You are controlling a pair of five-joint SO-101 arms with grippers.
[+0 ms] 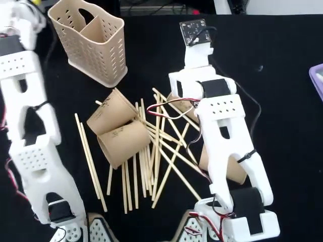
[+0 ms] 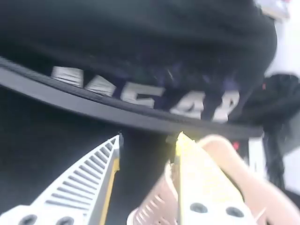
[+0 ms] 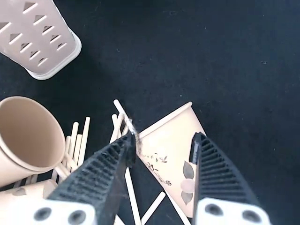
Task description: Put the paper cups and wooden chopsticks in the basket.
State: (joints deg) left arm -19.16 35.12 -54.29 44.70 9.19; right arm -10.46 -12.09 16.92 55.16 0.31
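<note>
At table centre: I see one paper cup [image 1: 108, 113] on its side, touching a second cup [image 1: 123, 143] that also lies on its side just beside it.
Chopsticks: the wooden chopsticks [image 1: 146, 171] lie loose and crossed on the black table [image 1: 272, 101], under and around both cups, fanning toward the right arm.
Basket: the beige perforated basket [image 1: 101, 50] stands upright at the far left of the table, near the cups but apart from them; a divider splits it into two compartments.
Right arm: from the high view I read the right arm [image 1: 224, 131] stretched over the right side of the chopstick pile.
Right gripper: on my right wrist feed the right gripper [image 3: 164, 140] has its black fingers apart, one on each side of a third cup [image 3: 171, 154] that lies on its side among the sticks. I cannot tell whether the pads touch it.
Fourth cup: a brown cup [image 1: 234, 171] shows partly from under the right arm's forearm, most of it hidden.
Left arm: the left arm [image 1: 22, 101] runs along the left edge of the table toward the far corner by the basket.
Left gripper: on my left wrist feed the left gripper [image 2: 147, 138] is spread, nothing between its white fingers, with the basket's rim just beside one finger.
Edge of table: a purple object [image 1: 318, 80] sits at the right border, well apart from everything else.
</note>
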